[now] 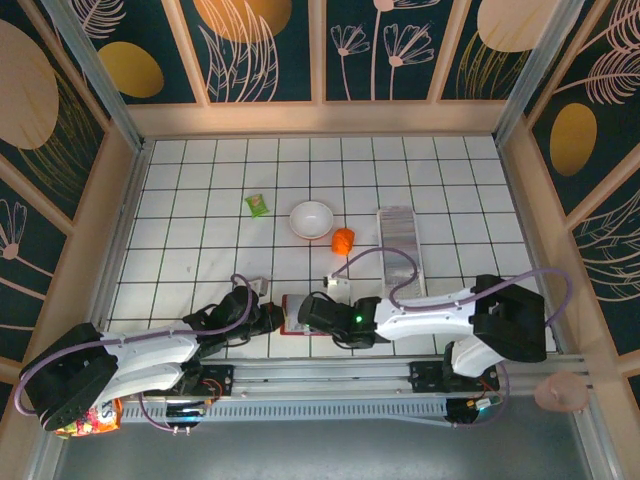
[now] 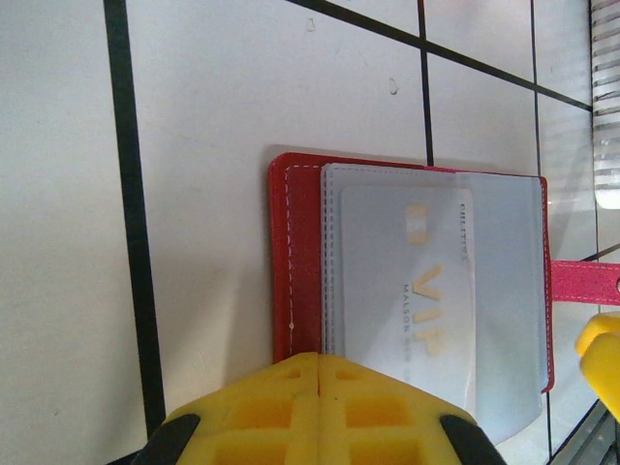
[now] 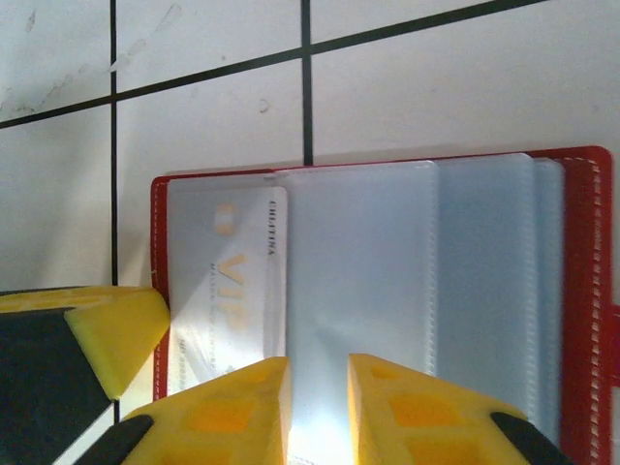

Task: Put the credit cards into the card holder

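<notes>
Yellow moulded plastic fingers [image 2: 276, 412] of the left claw [image 2: 320, 373] sit nearest the left wrist lens. They are pressed flat together with no gap, and their tips meet at the near edge of the small dark red folding card holder [image 2: 302, 252]. It lies opened flat on the white, black-gridded tabletop [image 2: 203, 145]; whether the fingers pinch that edge I cannot tell. White stitching runs along the holder's red border, and its inside is a stack of cloudy, translucent plastic sleeves. One thin, pale grey rectangular card [image 2: 407, 291] with gold "VIP" lettering rests in the top sleeve, and a pinkish-red strap [image 2: 586, 279] sticks out from the holder's right-hand edge in that view. From the opposite side, the right claw [image 3: 320, 373] sits over the glossy sleeves with its yellow fingers slightly parted, a narrow gap between them. Seen from above, both claws meet at the holder near the front of the tabletop, between the two arms. The other credit cards [image 1: 402, 255], a silvery ribbed row, stand in a clear plastic oblong tray [image 1: 397, 212] well apart, further back on the right.
</notes>
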